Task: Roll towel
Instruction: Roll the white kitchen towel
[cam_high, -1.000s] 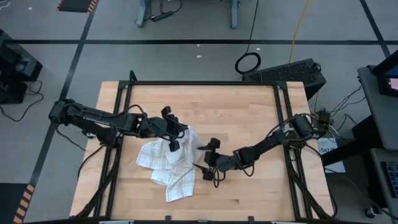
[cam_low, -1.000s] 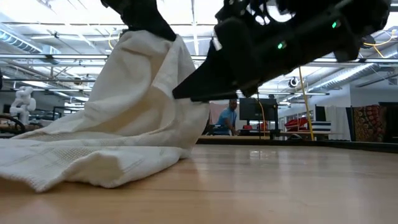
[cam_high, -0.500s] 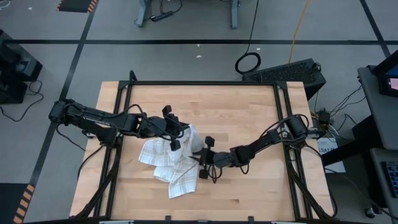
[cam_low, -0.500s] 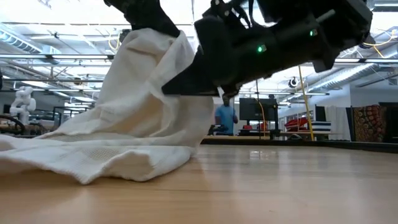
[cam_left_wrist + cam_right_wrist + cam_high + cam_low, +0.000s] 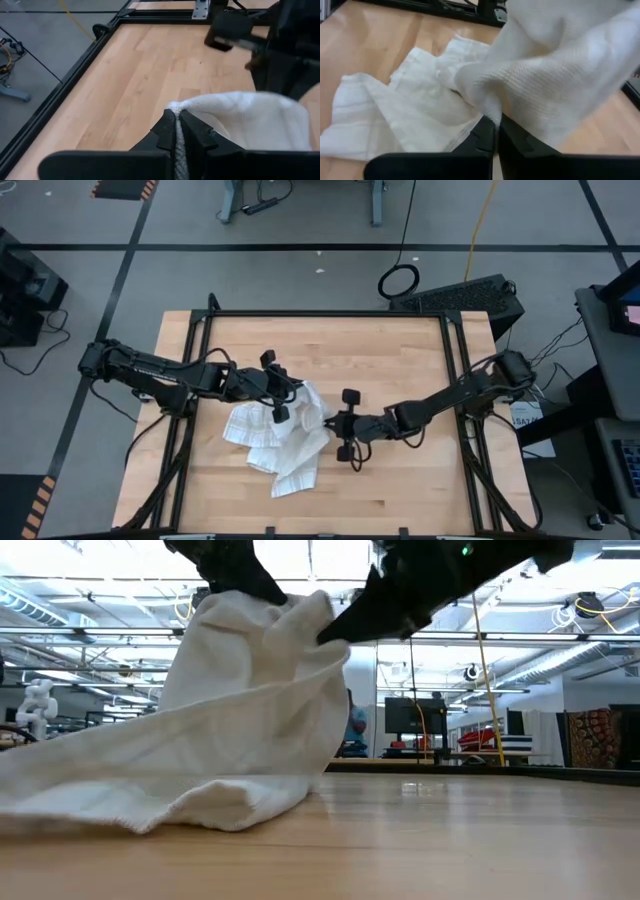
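towel (image 5: 282, 440) crumpled mid-table, pinched between left hand (image 5: 277, 391), right hand (image 5: 341, 426)

- A light wooden table top (image 5: 390, 350) sits in a black metal frame (image 5: 325, 313).
- The floor (image 5: 300, 270) around it is grey, crossed by dark tape lines.
- A coiled black cable (image 5: 399, 280) lies on the floor beyond the table's far edge, with a yellow cable (image 5: 481, 220) nearby.
- Far off, the hall shows ceiling beams and strip lights (image 5: 560, 635), a monitor (image 5: 410, 718) and a person (image 5: 356, 728).
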`<state>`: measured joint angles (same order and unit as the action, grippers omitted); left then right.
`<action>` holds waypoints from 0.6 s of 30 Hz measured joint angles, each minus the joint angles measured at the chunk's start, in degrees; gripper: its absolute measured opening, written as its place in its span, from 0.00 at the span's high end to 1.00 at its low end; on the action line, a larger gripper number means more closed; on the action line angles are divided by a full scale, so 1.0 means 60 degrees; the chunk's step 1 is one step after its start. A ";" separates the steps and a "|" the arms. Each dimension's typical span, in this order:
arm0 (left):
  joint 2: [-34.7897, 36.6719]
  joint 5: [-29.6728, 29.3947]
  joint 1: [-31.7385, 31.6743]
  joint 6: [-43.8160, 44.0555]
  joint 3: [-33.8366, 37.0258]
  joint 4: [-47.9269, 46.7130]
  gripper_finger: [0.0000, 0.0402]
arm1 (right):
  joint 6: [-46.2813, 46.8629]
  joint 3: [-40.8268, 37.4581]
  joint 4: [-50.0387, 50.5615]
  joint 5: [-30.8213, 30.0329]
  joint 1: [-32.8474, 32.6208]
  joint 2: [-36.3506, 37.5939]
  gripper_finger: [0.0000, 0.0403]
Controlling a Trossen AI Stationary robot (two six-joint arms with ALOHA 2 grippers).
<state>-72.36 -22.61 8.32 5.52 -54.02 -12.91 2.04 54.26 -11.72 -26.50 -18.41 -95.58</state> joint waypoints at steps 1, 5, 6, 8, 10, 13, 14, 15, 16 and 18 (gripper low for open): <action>0.0000 0.0000 0.0000 0.0004 0.0000 -0.0006 0.94 | -0.0028 0.0000 0.0217 0.0000 0.0000 0.0130 0.99; 0.0000 0.0569 0.0009 0.0015 0.0000 -0.0049 0.94 | -0.0252 0.0000 0.0758 -0.0022 0.0000 0.0385 1.00; 0.0000 0.0837 0.0012 0.0013 0.0000 -0.0049 0.94 | -0.0297 0.0000 0.0825 -0.0023 0.0013 0.0409 1.00; 0.0000 0.1390 0.0038 0.0013 0.0000 -0.0060 0.92 | -0.0436 0.0000 0.0810 -0.0018 0.0048 0.0422 1.00; 0.0000 0.1658 0.0086 0.0009 0.0000 -0.0210 0.87 | -0.0523 0.0000 0.0910 -0.0004 0.0059 0.0445 1.00; 0.0000 0.1763 0.0159 0.0009 0.0000 -0.0829 0.76 | -0.0527 0.0000 0.1170 0.0014 0.0060 0.0610 1.00; 0.0000 0.1761 0.0203 0.0019 0.0003 -0.1078 0.71 | -0.0488 0.0000 0.1334 0.0015 0.0059 0.0697 1.00; -0.0004 0.1759 0.0227 0.0020 0.0004 -0.1258 0.67 | -0.0435 0.0000 0.1479 0.0012 0.0058 0.0778 1.00; -0.0058 0.1754 0.0279 0.0018 0.0004 -0.1328 0.62 | -0.0390 0.0000 0.1638 0.0017 0.0058 0.0870 1.00; -0.0257 0.1752 0.0421 0.0011 0.0004 -0.1094 0.54 | -0.0361 0.0000 0.1957 -0.0012 0.0058 0.1029 1.00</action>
<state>-73.90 -12.10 10.84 5.58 -54.00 -19.47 -0.12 54.26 0.02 -26.57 -18.06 -89.40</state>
